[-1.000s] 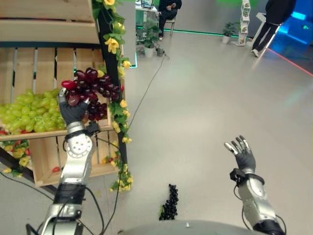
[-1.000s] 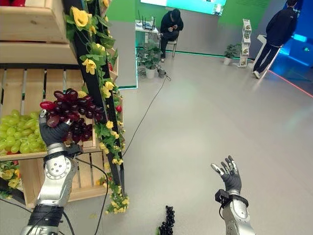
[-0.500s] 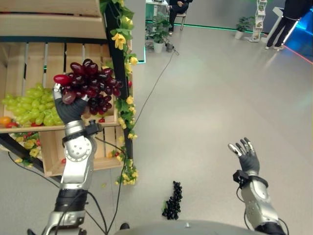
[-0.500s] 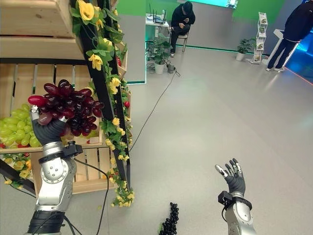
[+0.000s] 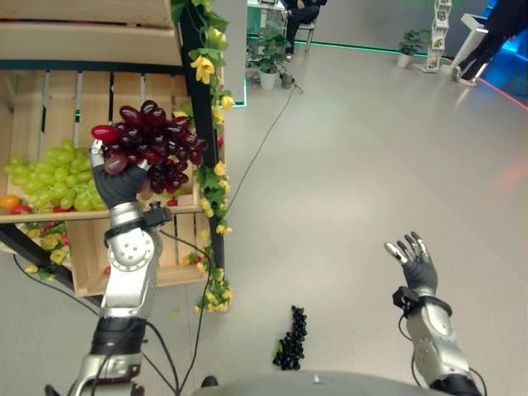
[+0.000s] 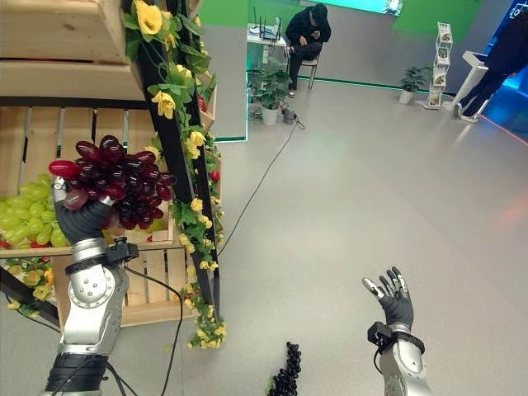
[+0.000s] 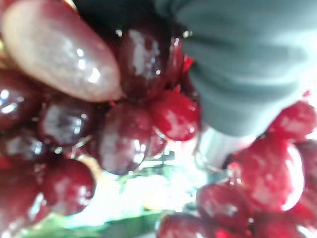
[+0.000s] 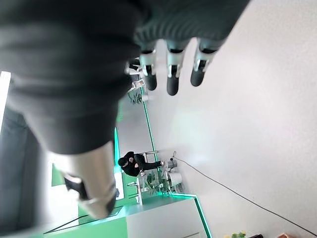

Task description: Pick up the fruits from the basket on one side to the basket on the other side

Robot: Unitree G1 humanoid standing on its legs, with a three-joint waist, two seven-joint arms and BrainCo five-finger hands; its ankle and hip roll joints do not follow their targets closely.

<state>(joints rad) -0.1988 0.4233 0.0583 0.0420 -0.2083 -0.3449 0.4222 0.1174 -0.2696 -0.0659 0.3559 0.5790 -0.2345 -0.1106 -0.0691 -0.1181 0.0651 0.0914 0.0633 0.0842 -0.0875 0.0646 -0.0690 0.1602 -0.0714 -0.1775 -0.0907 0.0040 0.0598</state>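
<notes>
My left hand (image 5: 118, 183) is raised in front of the wooden crate shelf (image 5: 58, 92) and is shut on a bunch of dark red grapes (image 5: 153, 151). The red grapes (image 7: 124, 139) press close against its fingers in the left wrist view. Green grapes (image 5: 51, 175) lie in the crate behind the hand. A bunch of black grapes (image 5: 289, 338) lies on the grey floor between my arms. My right hand (image 5: 414, 258) hangs open over bare floor at the lower right, its fingers (image 8: 171, 69) straight and holding nothing.
A black post wound with yellow flowers (image 5: 206, 124) runs down the crate's right edge, close to the red grapes. An orange fruit (image 5: 8, 202) sits at the crate's left. A seated person (image 6: 307, 33) and potted plants (image 5: 268, 62) are far back. A cable (image 5: 260, 148) crosses the floor.
Since a second ago the camera has shifted, and my left hand has lifted the red grapes a little higher. In the last half second only the person standing far back has visibly moved.
</notes>
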